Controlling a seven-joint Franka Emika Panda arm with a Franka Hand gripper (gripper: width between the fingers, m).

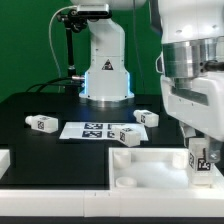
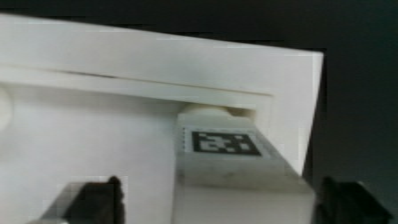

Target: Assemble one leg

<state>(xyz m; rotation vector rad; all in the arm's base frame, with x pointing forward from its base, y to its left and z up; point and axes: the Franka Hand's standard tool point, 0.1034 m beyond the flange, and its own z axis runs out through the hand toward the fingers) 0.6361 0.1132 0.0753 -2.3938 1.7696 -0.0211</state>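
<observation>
The claw hangs over the exterior view's right end of the scene, close to the camera, with the leg directly under it. The leg stands upright in the corner of a large white recessed panel that lies across the front of the black bench, and 1 black-and-white tag on it faces the exterior camera.

In the wrist view the leg runs down between the 2 dark fingers, with a tag on its upper face and the panel's pale surface behind it. The fingers stand fairly wide, 1 on each side of the leg. A pale strip shows between the leg and one finger, and the other finger sits just beside the leg's edge. The pads do not press on the leg.

Farther back, the marker board lies flat on the bench. 3 loose blocks of the same kind as the leg lie on or around it: 1 toward the exterior view's left, 1 toward the right, and 1 on the board's right part, nearest the panel. All 3 lie well apart from the claw. The arm's white base rises at the back of the bench, behind the board.
</observation>
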